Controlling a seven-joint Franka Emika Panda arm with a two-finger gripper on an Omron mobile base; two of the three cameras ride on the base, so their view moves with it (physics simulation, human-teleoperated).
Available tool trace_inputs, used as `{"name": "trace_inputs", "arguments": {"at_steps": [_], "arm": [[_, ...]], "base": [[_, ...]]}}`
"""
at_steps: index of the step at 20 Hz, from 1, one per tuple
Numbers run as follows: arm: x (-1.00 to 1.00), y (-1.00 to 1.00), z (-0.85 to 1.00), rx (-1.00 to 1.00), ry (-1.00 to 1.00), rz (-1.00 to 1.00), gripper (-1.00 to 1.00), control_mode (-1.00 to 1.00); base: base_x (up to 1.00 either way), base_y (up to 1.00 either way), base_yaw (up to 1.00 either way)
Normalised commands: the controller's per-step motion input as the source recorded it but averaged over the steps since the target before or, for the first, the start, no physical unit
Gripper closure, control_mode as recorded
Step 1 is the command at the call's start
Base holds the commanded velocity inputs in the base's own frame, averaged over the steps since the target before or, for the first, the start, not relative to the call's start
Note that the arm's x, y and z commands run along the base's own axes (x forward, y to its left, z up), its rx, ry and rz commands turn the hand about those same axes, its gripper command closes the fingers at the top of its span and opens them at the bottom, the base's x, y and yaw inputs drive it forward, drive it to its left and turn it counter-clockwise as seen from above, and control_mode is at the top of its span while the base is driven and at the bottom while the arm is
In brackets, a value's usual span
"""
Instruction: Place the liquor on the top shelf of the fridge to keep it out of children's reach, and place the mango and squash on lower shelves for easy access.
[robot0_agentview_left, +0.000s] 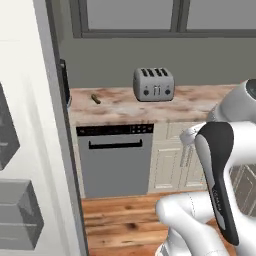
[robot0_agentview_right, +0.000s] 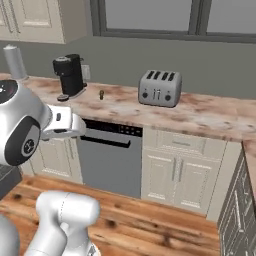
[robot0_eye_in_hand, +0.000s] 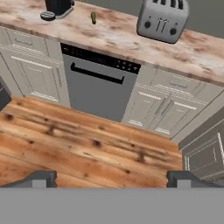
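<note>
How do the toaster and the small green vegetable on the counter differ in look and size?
The toaster is a boxy grey appliance with four top slots; the squash is a slender dark green piece. The toaster is far bigger and stands upright; the squash lies low. Both rest on the marbled counter.

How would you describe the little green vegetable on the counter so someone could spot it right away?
Find the marbled countertop under the window, above the dishwasher. The squash lies there between the black coffee machine and the silver toaster. It is the only small, slender dark green thing.
</note>
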Motion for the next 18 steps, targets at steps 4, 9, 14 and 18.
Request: {"name": "trace_inputs", "arguments": {"at_steps": [4,9,14,18], "arm": [[0.00,0.00,0.00,0.00,0.00,0.00,-1.00,1.00],[0.00,0.00,0.00,0.00,0.00,0.00,-1.00,1.00],[0.00,0.00,0.00,0.00,0.00,0.00,-1.00,1.00],[0.00,0.00,0.00,0.00,0.00,0.00,-1.00,1.00]], "base": [[0.99,0.11,0.00],[0.87,0.49,0.00],[0.69,0.84,0.00],[0.70,0.77,0.00]]}}
